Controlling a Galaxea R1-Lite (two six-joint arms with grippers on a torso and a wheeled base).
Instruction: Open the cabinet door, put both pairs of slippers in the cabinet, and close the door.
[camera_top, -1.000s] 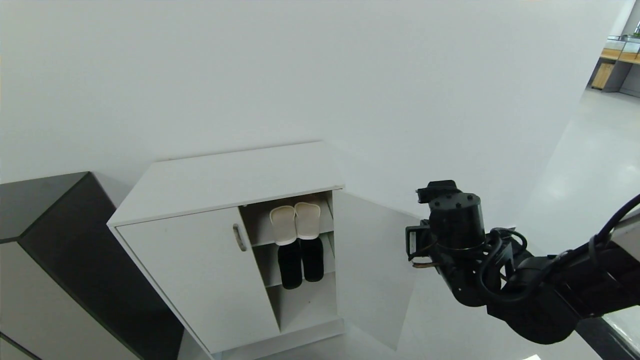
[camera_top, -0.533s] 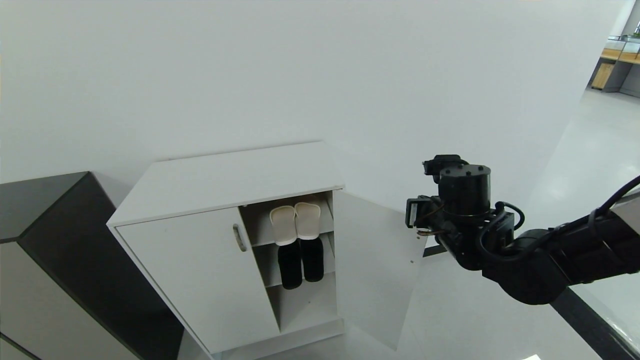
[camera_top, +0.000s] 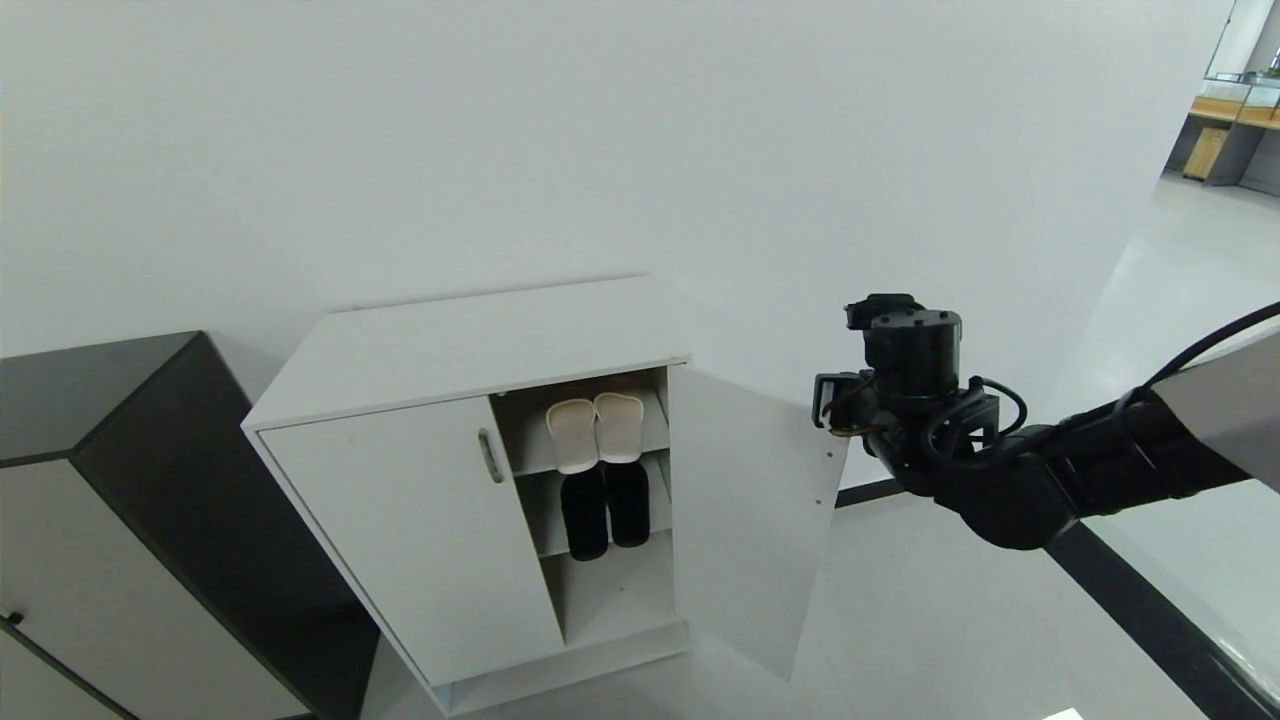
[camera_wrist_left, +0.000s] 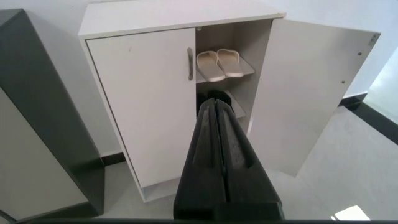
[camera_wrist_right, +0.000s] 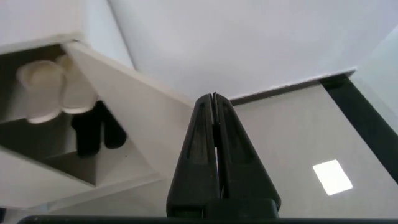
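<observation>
**Door-closing step: both pairs shelved, right door open**

Both pairs sat inside the cabinet (camera_top: 470, 340). The white slippers (camera_top: 597, 430) were on the upper shelf and the black slippers (camera_top: 605, 510) on the shelf below, toes inward. I judged that only the closing was left.

The right door (camera_top: 750, 520) stood swung wide. The right gripper (camera_wrist_right: 213, 99) was near its upper free corner with its fingers pressed together on nothing. I could not tell whether it touched the panel. The left gripper (camera_wrist_left: 215, 104) hung back in front of the cabinet, also clenched and empty.

To do it well, I meant to get the closed fingers onto the door's outer face near the free edge. From there I would push along the hinge arc, slow at the end so the door would not bounce.

For room, the wall (camera_top: 600, 150) lay close behind the door and limited the reach-around. The heels looked to be inside the shelf fronts, so they should not foul the door. The floor (camera_top: 900, 640) toward me was open. The left door (camera_top: 420, 530) was shut.
</observation>
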